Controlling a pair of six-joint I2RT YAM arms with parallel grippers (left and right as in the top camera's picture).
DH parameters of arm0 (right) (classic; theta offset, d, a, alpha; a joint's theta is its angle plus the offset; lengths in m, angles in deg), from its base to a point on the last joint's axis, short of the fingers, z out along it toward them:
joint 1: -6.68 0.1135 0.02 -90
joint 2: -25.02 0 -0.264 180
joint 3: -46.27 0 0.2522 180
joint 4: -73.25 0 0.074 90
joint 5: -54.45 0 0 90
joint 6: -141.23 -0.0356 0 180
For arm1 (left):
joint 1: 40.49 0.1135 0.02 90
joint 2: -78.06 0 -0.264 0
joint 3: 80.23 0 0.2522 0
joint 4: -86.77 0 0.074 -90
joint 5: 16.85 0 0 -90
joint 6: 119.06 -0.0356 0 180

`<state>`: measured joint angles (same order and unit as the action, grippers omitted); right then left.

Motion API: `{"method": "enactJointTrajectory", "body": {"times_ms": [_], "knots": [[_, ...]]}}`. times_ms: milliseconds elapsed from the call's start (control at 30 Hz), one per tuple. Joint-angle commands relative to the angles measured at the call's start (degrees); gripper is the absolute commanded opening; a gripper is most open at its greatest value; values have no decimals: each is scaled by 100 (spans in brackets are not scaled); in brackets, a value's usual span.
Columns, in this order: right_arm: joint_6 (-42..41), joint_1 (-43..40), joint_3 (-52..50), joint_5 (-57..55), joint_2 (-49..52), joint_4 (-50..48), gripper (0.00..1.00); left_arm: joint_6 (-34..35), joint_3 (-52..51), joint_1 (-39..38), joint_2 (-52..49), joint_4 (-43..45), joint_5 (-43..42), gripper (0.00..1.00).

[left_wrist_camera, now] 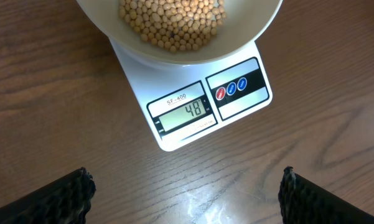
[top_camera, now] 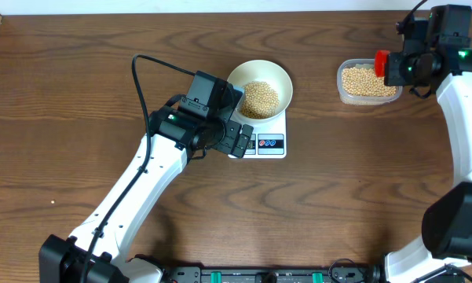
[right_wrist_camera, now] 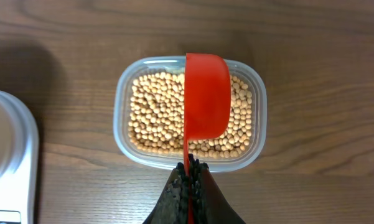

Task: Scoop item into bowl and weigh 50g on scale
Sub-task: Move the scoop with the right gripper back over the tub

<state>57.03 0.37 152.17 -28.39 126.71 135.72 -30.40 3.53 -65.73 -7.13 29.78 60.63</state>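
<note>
The white bowl (top_camera: 239,75) stands on the scale (top_camera: 272,144) with a heap of tan beans (top_camera: 259,98) in it. In the left wrist view the scale (left_wrist_camera: 137,74) reads 48 under the bowl (left_wrist_camera: 249,37) and its beans (left_wrist_camera: 174,22). My left gripper (left_wrist_camera: 186,176) hangs open above the left part of the scale's display, holding nothing. My right gripper (right_wrist_camera: 190,167) is shut on the thin handle of a red scoop (right_wrist_camera: 206,96). The scoop hovers over the clear tub (right_wrist_camera: 127,124) of beans (right_wrist_camera: 152,118), turned so its outer side shows.
The clear tub (top_camera: 367,82) sits at the back right, apart from the scale. The scale's edge (right_wrist_camera: 12,155) shows at the left of the right wrist view. My left arm (top_camera: 141,185) crosses the wood from the front left, and a black cable (top_camera: 141,79) arches behind it.
</note>
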Motion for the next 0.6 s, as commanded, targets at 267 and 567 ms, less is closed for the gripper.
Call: {"method": "enactJointTrajectory", "body": {"times_ms": [267,567], "knots": [[-105,-24,-44,-127,413,22,1,-11,-57,9,-55,-2,57,97],[-107,-11,-44,-118,730,22,1,-11,-57,9,-55,-2,57,96]]}}
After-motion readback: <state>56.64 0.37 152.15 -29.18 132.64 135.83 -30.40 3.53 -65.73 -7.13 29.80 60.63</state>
